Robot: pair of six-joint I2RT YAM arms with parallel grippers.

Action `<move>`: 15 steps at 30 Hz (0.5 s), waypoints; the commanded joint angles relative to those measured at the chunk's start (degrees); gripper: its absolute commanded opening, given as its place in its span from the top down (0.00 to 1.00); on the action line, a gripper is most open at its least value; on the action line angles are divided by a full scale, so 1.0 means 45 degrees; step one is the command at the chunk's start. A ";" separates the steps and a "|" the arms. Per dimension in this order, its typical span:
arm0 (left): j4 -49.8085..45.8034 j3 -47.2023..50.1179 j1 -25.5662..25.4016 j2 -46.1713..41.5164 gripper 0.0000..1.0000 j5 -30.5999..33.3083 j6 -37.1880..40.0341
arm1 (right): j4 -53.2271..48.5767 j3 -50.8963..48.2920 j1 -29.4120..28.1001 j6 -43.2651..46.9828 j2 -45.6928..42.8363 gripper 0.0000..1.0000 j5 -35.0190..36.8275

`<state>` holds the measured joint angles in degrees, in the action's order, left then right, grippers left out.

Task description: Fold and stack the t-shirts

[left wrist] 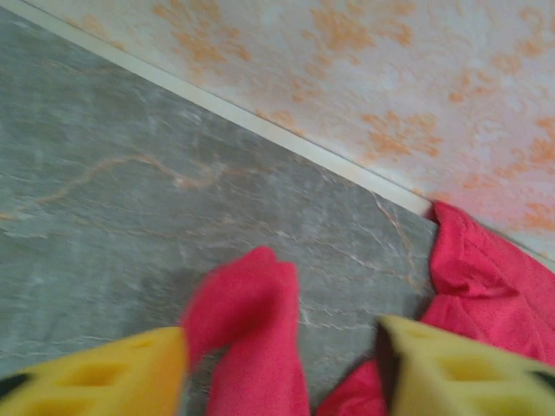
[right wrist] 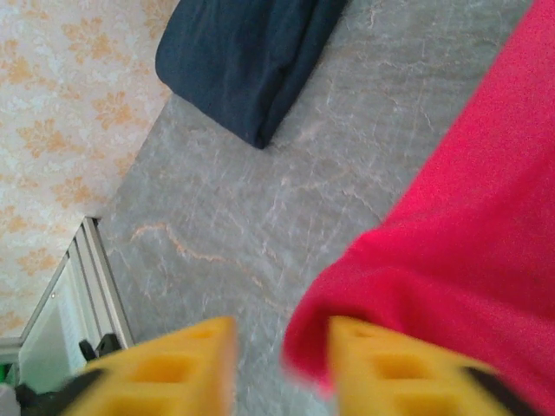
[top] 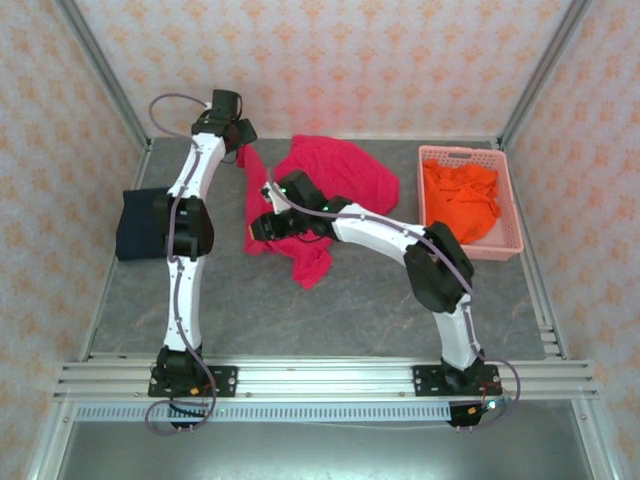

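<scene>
The grey table [top: 330, 310] carries the crimson-pink shirt [top: 335, 175], crumpled and unfolded. One fold of it rises between the fingers of the left gripper [left wrist: 282, 347], and its edge lies just beside the right finger of the right gripper [right wrist: 279, 334]. Both pairs of jaws stand apart, clamped on nothing, though blur at the cloth edges makes it hard to say whether anything touches. Well behind the right gripper the orange shirt [top: 460, 200] sits in the basket [top: 512, 245]; ahead of its fingers lies the navy shirt [top: 135, 225], folded. The step in hand looks like spreading the shirt flat: each gripper should pinch a single layer near a corner, then both draw apart evenly so the cloth lies smooth
</scene>
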<state>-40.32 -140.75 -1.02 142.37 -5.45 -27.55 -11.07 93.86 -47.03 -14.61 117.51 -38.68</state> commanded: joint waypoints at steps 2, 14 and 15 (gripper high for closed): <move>-0.0776 0.0922 0.0142 -0.2230 0.00 0.1205 0.0326 | -0.0065 0.0302 0.0510 -0.0074 -0.0653 0.02 0.1459; 0.2727 1.3505 -0.1743 -1.1018 0.00 0.2843 -0.2623 | 0.1012 -0.5347 0.4828 -0.0896 -0.3876 0.02 0.3911; 0.2836 1.4338 -0.2043 -1.1518 0.00 0.2865 -0.3175 | 0.0875 -0.5451 0.5076 -0.0879 -0.3956 0.02 0.4113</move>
<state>-30.50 -84.66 -6.90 93.51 5.10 -33.04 -8.01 71.64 -26.20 -17.21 102.00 -24.36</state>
